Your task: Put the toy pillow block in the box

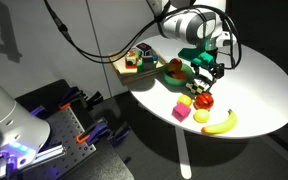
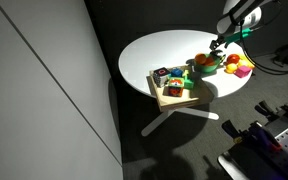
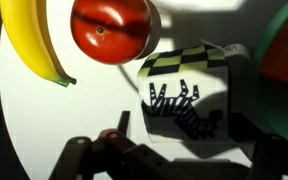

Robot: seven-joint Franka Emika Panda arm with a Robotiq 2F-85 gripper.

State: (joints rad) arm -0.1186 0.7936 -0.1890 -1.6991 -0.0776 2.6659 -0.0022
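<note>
Fingers of the gripper are spread, seemingly straddling the black, white-patched toy pillow block beside the red round fruit, well apart from the shallow tan wooden box. It could be squeezed out by off-centre closing.

No legible text, labels or numbers, black squiggles on the toy pillow block unreadable

The black-and-white toy pillow block lies beside the round red fruit (yellow banana beyond); the tan wooden box sits at the round white surface's edge.
</note>
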